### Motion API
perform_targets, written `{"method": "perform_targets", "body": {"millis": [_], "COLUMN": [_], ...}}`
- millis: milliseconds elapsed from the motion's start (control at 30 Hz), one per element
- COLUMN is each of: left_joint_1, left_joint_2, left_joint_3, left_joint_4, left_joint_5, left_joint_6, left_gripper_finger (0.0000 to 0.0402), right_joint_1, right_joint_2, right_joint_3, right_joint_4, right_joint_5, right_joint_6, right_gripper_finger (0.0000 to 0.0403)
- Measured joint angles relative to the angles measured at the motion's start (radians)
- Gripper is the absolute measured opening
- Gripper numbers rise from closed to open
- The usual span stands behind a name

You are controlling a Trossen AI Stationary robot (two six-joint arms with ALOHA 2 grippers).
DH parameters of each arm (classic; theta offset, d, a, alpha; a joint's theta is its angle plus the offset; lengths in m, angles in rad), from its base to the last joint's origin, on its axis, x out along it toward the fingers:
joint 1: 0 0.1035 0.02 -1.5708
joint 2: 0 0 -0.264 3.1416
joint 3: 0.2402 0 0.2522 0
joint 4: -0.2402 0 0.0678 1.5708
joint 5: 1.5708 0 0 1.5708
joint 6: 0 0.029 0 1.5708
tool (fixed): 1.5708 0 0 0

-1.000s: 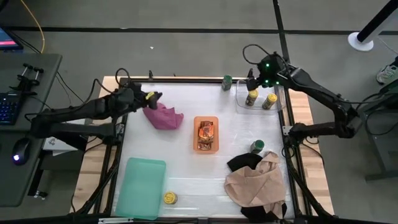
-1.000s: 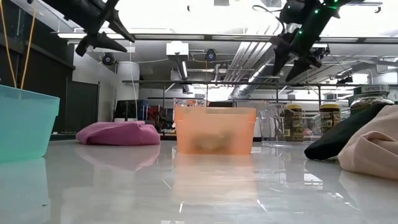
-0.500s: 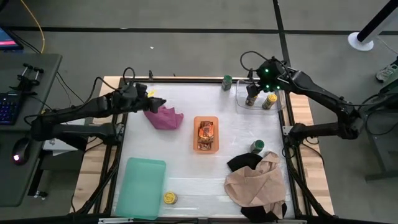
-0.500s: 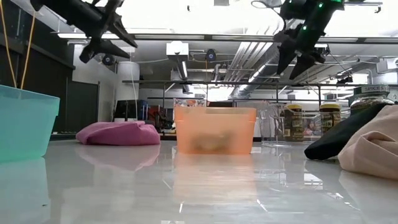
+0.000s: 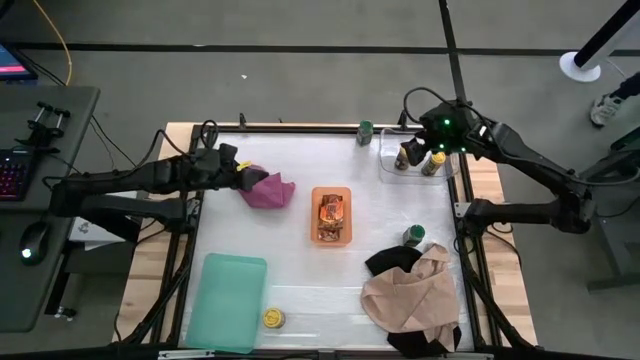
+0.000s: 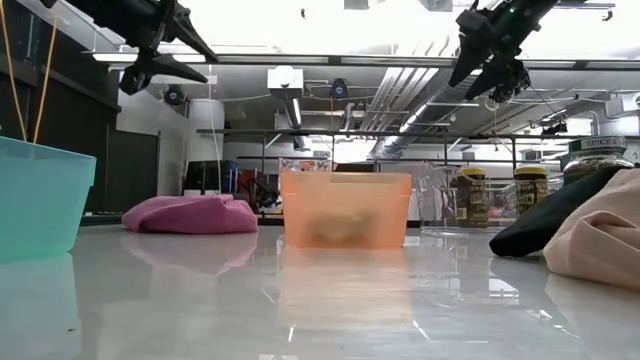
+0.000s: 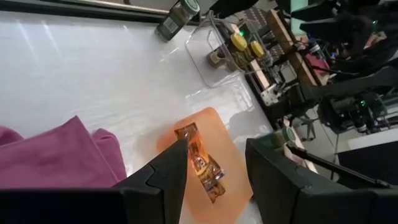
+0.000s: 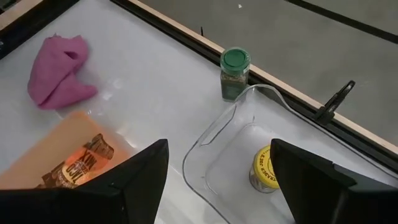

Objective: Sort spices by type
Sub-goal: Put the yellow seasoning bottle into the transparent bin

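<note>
Both grippers hang open above the table and hold nothing. My left gripper [image 5: 248,176] is over the left edge of the magenta cloth [image 5: 270,189]. My right gripper [image 5: 408,150] hovers over the clear bin [image 5: 388,168], where two yellow-lidded jars [image 5: 437,161] stand upright. One green-lidded jar [image 5: 366,132] stands by the far edge, just outside the bin, and another green-lidded jar [image 5: 413,236] stands beside the black cloth. A third yellow-lidded jar [image 5: 273,318] sits near the front edge. Orange-and-black packets [image 5: 331,211] lie in the orange tray [image 5: 332,238].
An empty teal bin [image 5: 227,297] lies at the near left. A tan cloth [image 5: 410,295] is heaped over a black cloth [image 5: 392,259] at the near right. Bare white tabletop stretches between the orange tray and the far edge.
My left gripper has drifted a little toward the near edge, over the magenta cloth. My right gripper has risen and shifted slightly toward the near edge above the clear bin. None of the jars or packets has moved.
</note>
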Motion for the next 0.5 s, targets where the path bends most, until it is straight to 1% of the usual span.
{"method": "perform_targets", "body": {"millis": [200,267,333,400,433,500], "left_joint_1": [-0.003,-0.004,-0.004,-0.002,-0.004,-0.020], "left_joint_2": [0.000,0.004,0.021,0.040,0.047,0.055], "left_joint_3": [0.000,0.000,0.000,0.000,0.000,0.000], "left_joint_4": [0.002,0.011,0.043,0.095,0.128,0.188], "left_joint_5": [-0.002,-0.035,-0.092,-0.107,-0.095,-0.021], "left_joint_6": [0.002,0.037,0.105,0.210,0.249,0.287], "left_gripper_finger": [0.0147,0.0147,0.0147,0.0147,0.0147,0.0147], "right_joint_1": [0.000,0.000,0.000,0.001,0.004,0.018], "right_joint_2": [0.000,0.000,0.000,0.000,0.000,0.000], "right_joint_3": [0.000,0.000,0.000,0.000,0.000,0.000], "right_joint_4": [-0.013,0.022,0.130,0.265,0.332,0.460], "right_joint_5": [-0.002,-0.006,-0.013,-0.039,-0.048,-0.060], "right_joint_6": [-0.009,0.005,0.006,-0.024,-0.032,-0.031], "right_gripper_finger": [0.0275,0.0275,0.0275,0.0275,0.0275,0.0275]}}
